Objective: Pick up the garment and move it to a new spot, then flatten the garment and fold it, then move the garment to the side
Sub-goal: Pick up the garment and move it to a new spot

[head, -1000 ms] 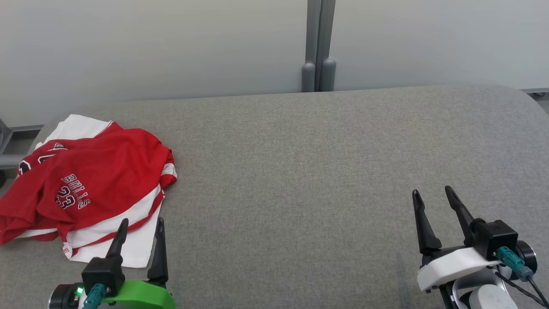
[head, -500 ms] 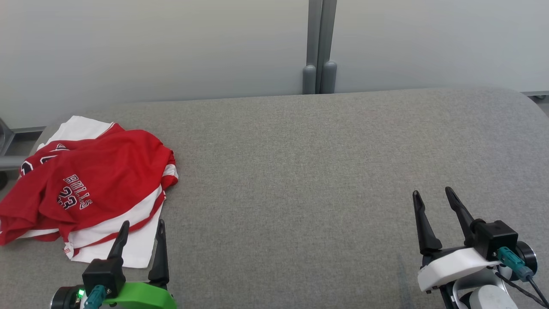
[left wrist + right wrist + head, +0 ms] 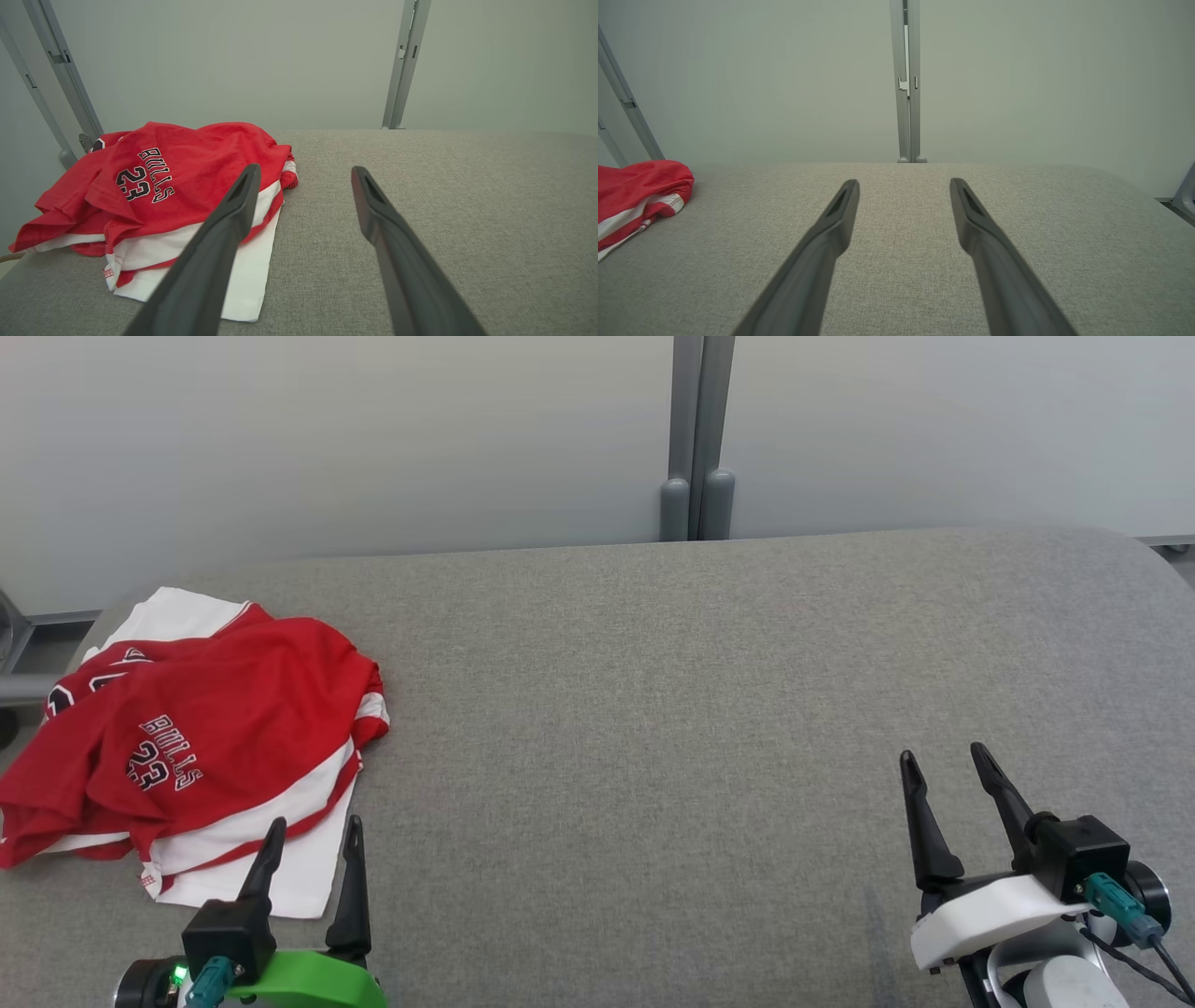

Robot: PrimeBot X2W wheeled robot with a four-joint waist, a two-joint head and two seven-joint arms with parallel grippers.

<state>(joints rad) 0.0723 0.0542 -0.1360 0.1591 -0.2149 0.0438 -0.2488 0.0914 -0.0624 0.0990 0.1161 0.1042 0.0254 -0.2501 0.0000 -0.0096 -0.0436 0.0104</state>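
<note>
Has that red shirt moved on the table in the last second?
No. The red shirt keeps its place at the grey table's left edge; the whole view shifted slightly.

Head camera high above table (image 3: 653,663); wrist cameras low along it, garment (image 3: 215,709) in all

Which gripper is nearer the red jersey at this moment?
Left. The left gripper, open, sits at the near edge of the jersey, overlapping its white hem in the head view. The right gripper, open, is far across the grey tabletop.
</note>
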